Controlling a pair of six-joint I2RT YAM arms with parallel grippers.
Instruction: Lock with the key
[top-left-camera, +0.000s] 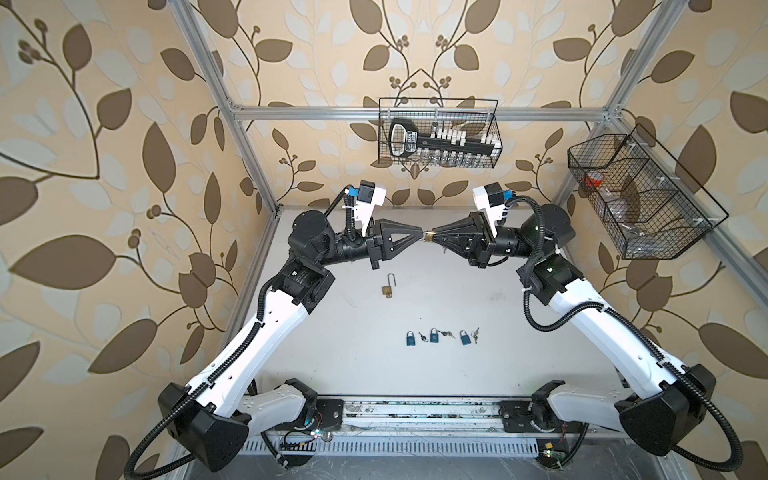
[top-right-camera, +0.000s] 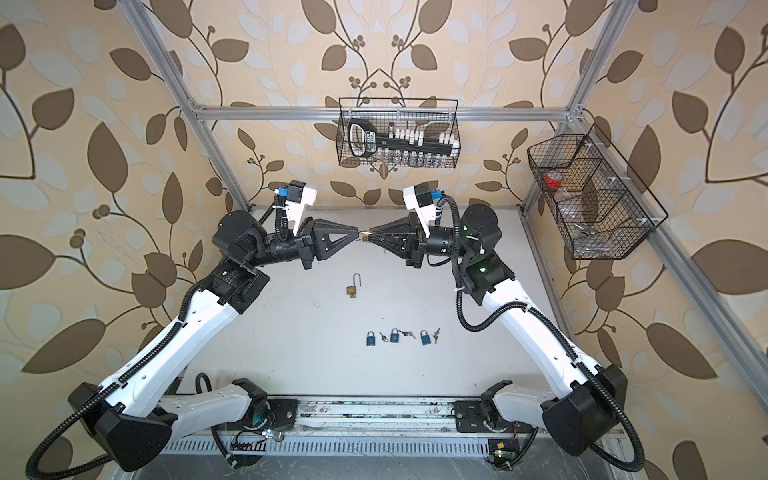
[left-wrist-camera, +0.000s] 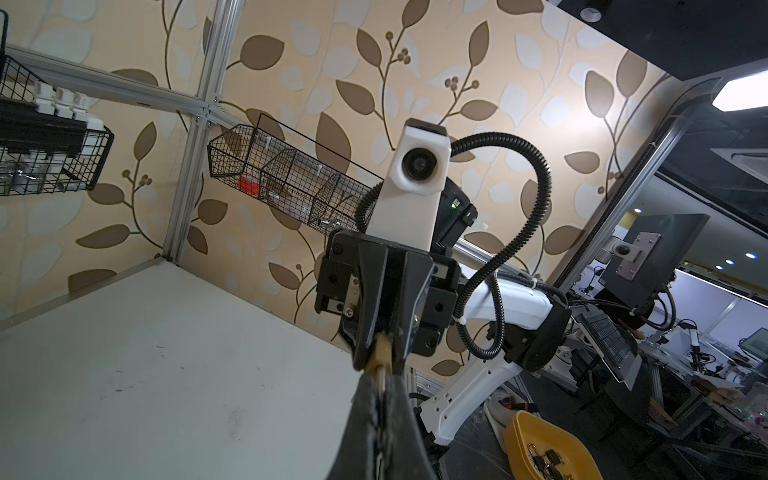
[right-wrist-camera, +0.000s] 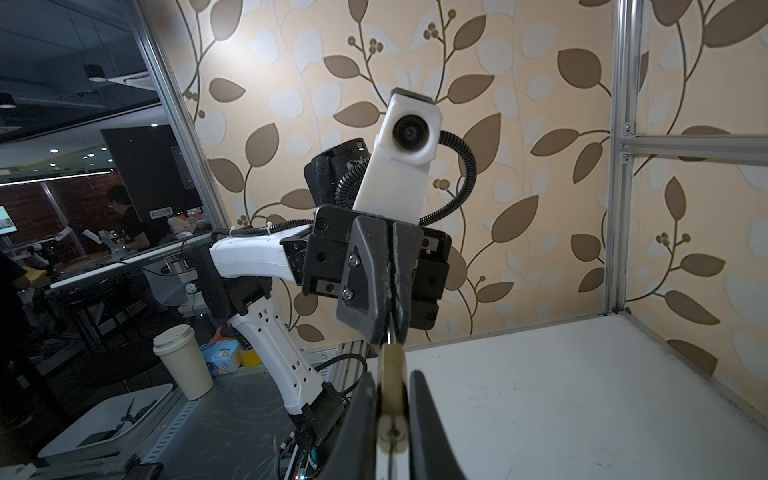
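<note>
You cannot read the white lettering on the black key-shaped rack (top-left-camera: 440, 139) in the black wire basket (top-left-camera: 384, 124): it is blurred. Your small brass padlock (top-left-camera: 429, 237) hangs in mid-air above the white table (top-left-camera: 457, 365), plain yellow metal with no legible mark. Your right gripper (top-left-camera: 436, 240) is clamped on its body. Your left gripper (top-left-camera: 420, 233) is pinched tight on a thin silvery metal part (left-wrist-camera: 380, 375) at its end; whether that is key or shackle, you cannot tell. On the table lie 1 open brass padlock (top-left-camera: 387, 289) and 3 blue padlocks (top-left-camera: 434, 336).
</note>
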